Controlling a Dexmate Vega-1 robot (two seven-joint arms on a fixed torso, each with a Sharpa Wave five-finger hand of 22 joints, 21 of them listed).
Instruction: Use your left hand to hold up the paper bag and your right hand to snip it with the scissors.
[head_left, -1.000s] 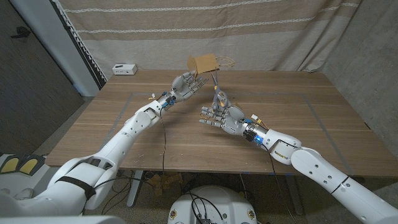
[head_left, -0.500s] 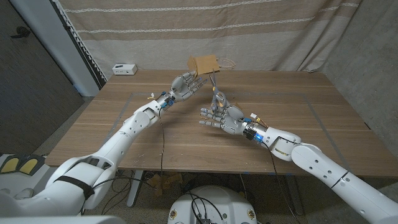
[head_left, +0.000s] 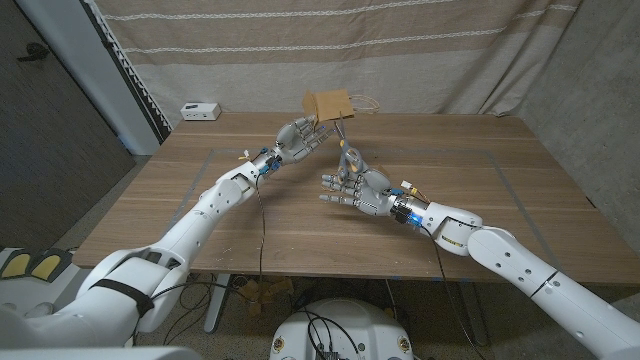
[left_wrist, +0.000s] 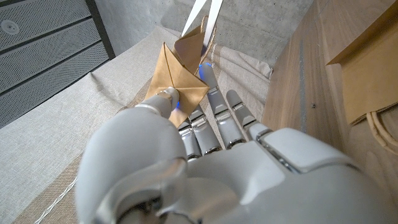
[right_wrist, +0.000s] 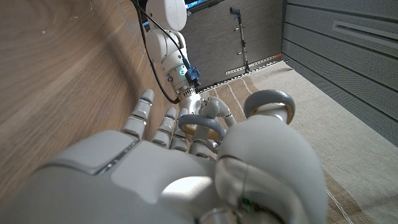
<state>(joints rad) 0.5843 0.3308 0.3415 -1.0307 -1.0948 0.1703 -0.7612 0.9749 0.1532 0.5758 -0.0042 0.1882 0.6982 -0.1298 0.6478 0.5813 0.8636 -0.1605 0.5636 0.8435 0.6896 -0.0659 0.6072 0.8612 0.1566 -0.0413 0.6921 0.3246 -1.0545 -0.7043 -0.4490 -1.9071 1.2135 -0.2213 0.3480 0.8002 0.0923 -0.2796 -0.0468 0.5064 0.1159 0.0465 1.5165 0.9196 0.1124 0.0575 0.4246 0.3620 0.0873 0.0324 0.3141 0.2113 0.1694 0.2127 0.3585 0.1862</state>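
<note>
I assess this as a robotics test room, not a home. A plain wooden tabletop (head_left: 300, 215) stands before a striped grey fabric backdrop (head_left: 330, 50) hung as a screen. A small white device (head_left: 201, 110) sits at the far corner. Loose cables (head_left: 262, 235) trail from my left arm.
</note>
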